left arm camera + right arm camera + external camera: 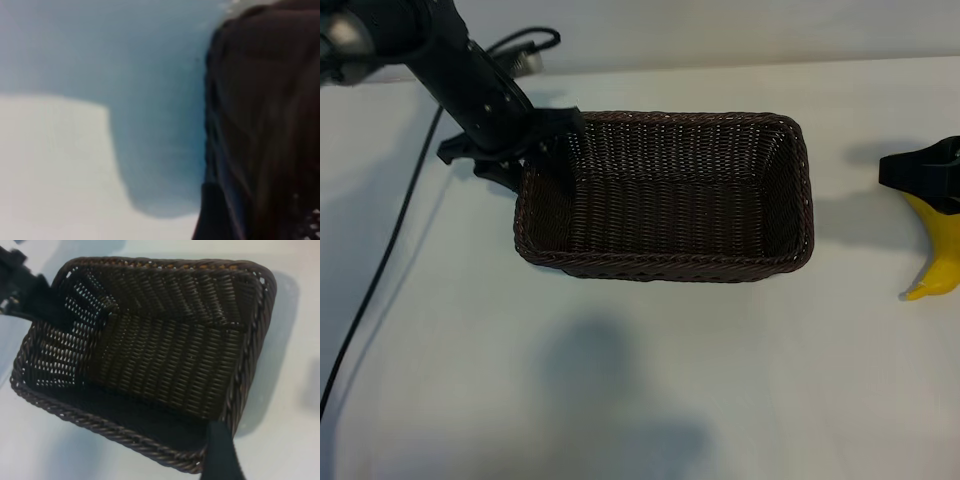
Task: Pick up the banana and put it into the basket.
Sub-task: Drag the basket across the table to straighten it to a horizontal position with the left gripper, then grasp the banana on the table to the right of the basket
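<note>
The banana lies at the frame's right edge, below the right gripper, well apart from the basket; once it is lifted, a loose hold could drop it on the counter. The left gripper, at the basket's upper-left rim, could nudge it; the gripper is open.

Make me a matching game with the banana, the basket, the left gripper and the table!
Things:
1. banana
2. basket
3. left gripper
4. table

Descriptions:
A. dark brown and woven, nothing inside it
B. white, under everything
C. yellow, lying below the right gripper at the exterior view's right edge
D. black, at the basket's left end

Pairs: 1-C, 2-A, 3-D, 4-B
</note>
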